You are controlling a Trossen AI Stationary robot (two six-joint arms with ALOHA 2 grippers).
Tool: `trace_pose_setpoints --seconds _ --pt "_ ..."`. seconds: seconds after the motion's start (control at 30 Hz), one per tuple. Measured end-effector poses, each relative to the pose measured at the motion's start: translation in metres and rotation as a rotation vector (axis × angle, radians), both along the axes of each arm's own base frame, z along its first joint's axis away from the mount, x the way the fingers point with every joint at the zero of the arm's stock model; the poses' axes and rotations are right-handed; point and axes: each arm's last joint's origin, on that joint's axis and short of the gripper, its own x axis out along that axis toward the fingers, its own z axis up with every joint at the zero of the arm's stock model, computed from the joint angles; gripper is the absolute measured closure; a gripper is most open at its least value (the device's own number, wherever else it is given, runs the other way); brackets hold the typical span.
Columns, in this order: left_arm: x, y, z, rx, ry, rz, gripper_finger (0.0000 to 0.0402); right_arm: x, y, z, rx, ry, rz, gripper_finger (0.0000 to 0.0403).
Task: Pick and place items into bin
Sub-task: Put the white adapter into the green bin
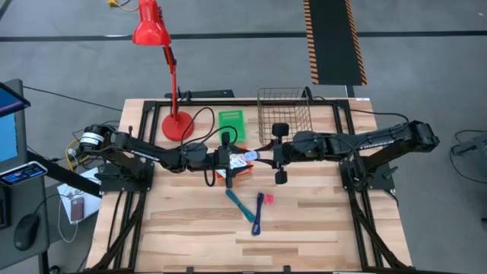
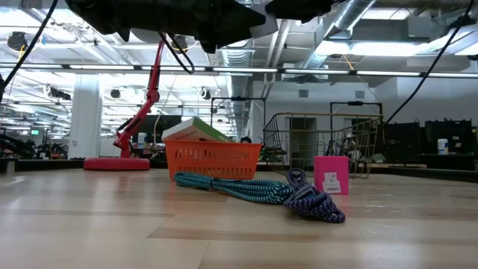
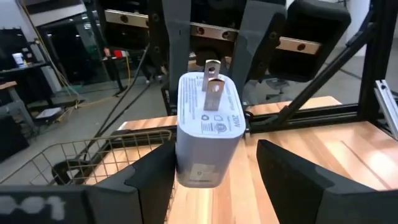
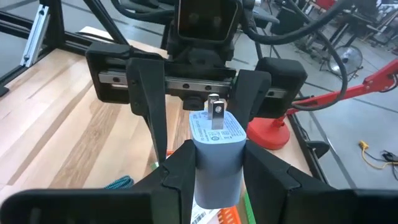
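Note:
A white wall-plug charger (image 1: 247, 157) hangs in the air at the table's middle, above an orange basket (image 1: 228, 173). My right gripper (image 4: 216, 168) comes from the right and is shut on the charger (image 4: 214, 146). My left gripper (image 3: 214, 171) faces it from the left, open, with its fingers on either side of the charger (image 3: 208, 130). On the table nearer the front lie a teal cord (image 1: 240, 204), a blue-purple cord (image 1: 259, 213) and a small pink block (image 1: 268, 198). The low view shows the pink block (image 2: 331, 175) standing upright. No light-blue block is in view. My right gripper pinches the charger's body (image 4: 214, 158) between its two fingers, on two opposite sides at the end away from the prongs. The fingers come level from the table's right. The charger is lifted clear, and its prongs (image 4: 214, 112) point up. Whether my open left gripper's finger (image 3: 152, 180) touches the charger's side, I cannot tell.
The orange basket (image 2: 213, 159) holds a green-and-white box. A wire basket (image 1: 284, 114) stands at the far edge right of centre, with a green card (image 1: 230, 120) to its left. A red desk lamp's base (image 1: 176, 123) sits far left. Bare wood lies along the near edge.

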Motion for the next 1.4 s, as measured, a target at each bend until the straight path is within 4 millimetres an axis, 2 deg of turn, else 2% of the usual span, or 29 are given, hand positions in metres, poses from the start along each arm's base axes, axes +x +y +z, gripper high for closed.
trace_pose_setpoints --seconds 0.33,0.43,0.63,0.8,0.9,1.4 --pt "-0.0001 0.001 0.0027 -0.01 -0.028 0.039 0.0195 0.0001 0.0023 0.0004 -0.001 -0.005 0.005 0.03" --pt "-0.0001 0.0012 0.0031 -0.012 -0.032 0.041 0.0219 0.0002 0.0023 0.0008 0.0 -0.009 0.005 0.03" --pt "-0.0001 0.0013 0.0027 -0.001 -0.027 0.046 0.0295 0.0002 0.0024 0.0007 0.008 -0.009 0.005 0.03" --pt "-0.0001 0.0013 0.0027 0.004 -0.026 0.046 0.0299 0.0001 0.0032 0.0007 0.011 -0.009 0.007 0.0298" --pt "-0.0001 0.0013 0.0027 0.004 -0.026 0.047 0.0299 0.0 0.0052 0.0008 0.011 -0.01 0.014 0.0281" --pt "-0.0003 0.0037 -0.0004 0.013 0.009 0.122 0.0299 -0.001 0.0048 -0.0016 0.02 0.015 -0.02 0.015"
